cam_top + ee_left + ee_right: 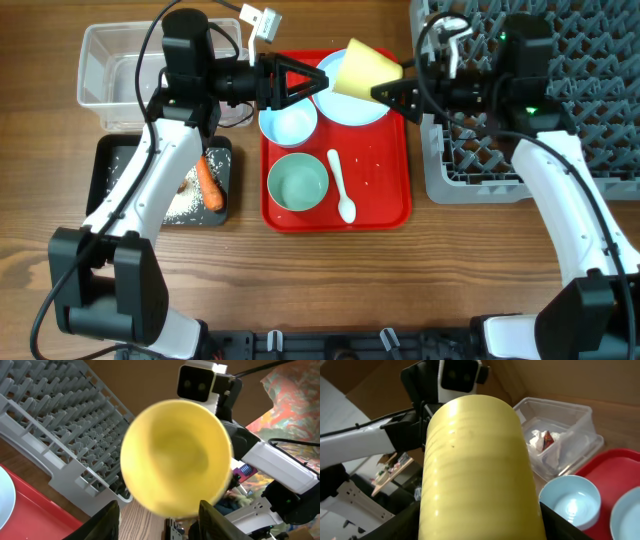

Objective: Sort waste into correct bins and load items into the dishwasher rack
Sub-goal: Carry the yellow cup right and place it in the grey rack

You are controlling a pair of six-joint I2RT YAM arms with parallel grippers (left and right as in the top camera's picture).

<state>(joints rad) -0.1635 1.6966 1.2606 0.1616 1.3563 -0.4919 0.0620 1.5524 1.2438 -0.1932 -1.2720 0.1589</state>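
The grey rack (590,120) sits on the table (40,200) at my right. The red tray (390,205) in the middle carries a blue plate (355,105), a blue bowl (288,122) and a green bowl (298,183). The clear tub (100,60) holds crumpled paper (542,440) with a red wrapper. The black tray (110,150) holds rice (185,205) and a carrot piece (210,182). The yellow cup (365,68) hangs above the plate, lying sideways. My right tool (385,92) grips it near the narrow end, while my left tool (318,82) is about half open, apart from it. I judge the cup light, stiff and slippery, best pinched across its wall. The white spoon (340,185) lies beside the green bowl.
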